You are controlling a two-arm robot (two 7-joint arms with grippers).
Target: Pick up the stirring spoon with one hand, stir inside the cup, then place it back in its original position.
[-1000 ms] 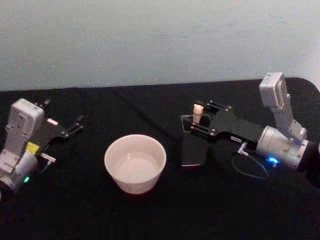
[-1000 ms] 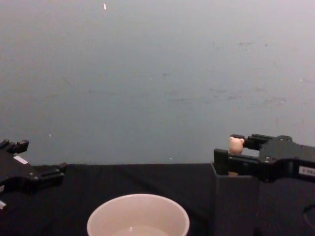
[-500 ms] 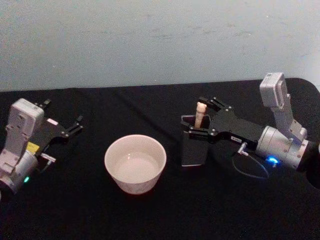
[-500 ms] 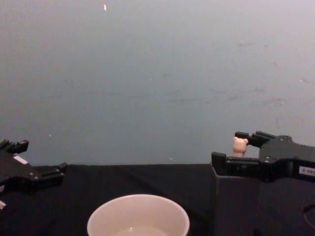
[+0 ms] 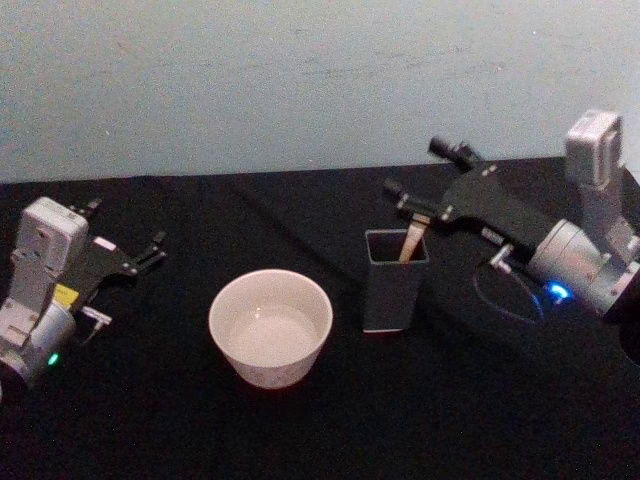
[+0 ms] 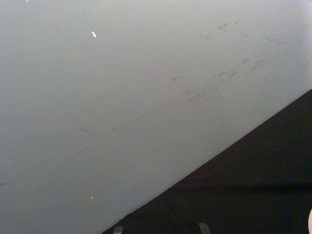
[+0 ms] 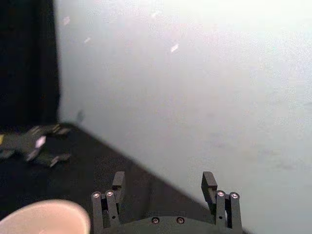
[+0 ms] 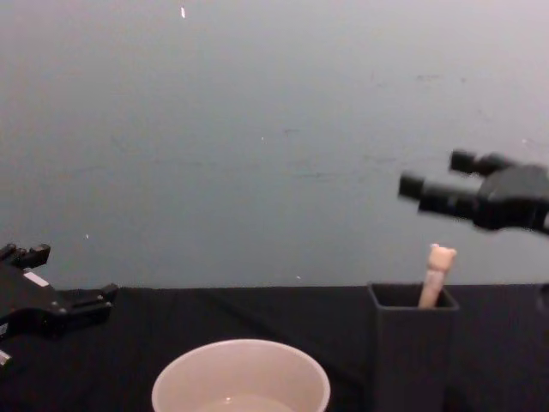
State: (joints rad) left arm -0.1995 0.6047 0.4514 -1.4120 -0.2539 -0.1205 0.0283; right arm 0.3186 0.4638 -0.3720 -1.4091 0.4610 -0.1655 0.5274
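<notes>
One stirring spoon, one cup, one dark holder, seemingly nothing more

You have a table covered in black cloth, running back to a pale wall. Near the middle sits the cup, wide and cream-coloured, standing upright. Just to its right, apart from it, stands a dark grey square holder, also upright. The spoon leans inside that holder, its bear-head top poking above the rim in the chest view, not touching the cloth itself.
</notes>
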